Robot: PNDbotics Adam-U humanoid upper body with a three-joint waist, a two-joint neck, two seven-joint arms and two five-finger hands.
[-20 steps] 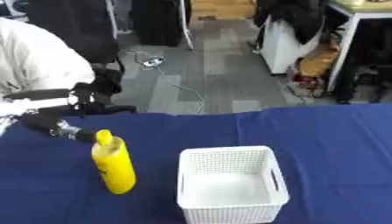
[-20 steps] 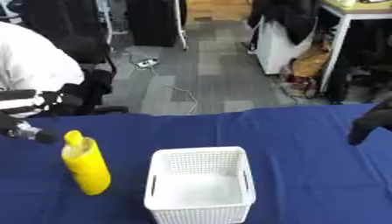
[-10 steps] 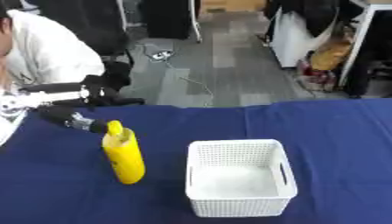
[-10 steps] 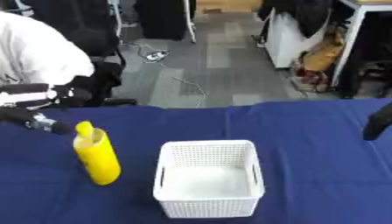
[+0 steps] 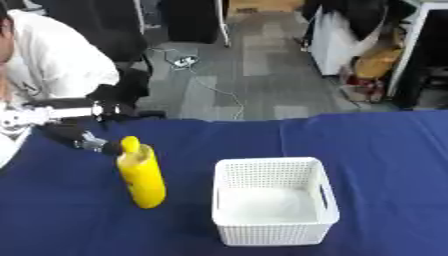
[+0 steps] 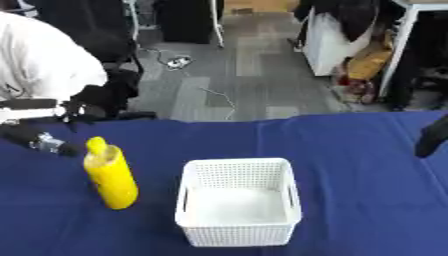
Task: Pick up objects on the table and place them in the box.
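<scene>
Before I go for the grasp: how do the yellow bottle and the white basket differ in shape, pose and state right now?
The yellow bottle is tall, narrow, mostly solid-coloured and closed at its top; the white basket is low, wide, perforated and open-topped. The bottle stands to the basket's left, apart from it, with the left hand beside its neck; nothing is near the basket, which looks empty. Both sit upright on the blue table.

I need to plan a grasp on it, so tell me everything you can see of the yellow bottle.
The yellow bottle looks like smooth plastic, almost all yellow, with a rounded body narrowing to a small yellow cap at the top. It stands upright on the blue tablecloth, left of the white basket and apart from it. The left hand is right beside its cap; whether they touch cannot be told. A bit of dark print shows on its left side.
</scene>
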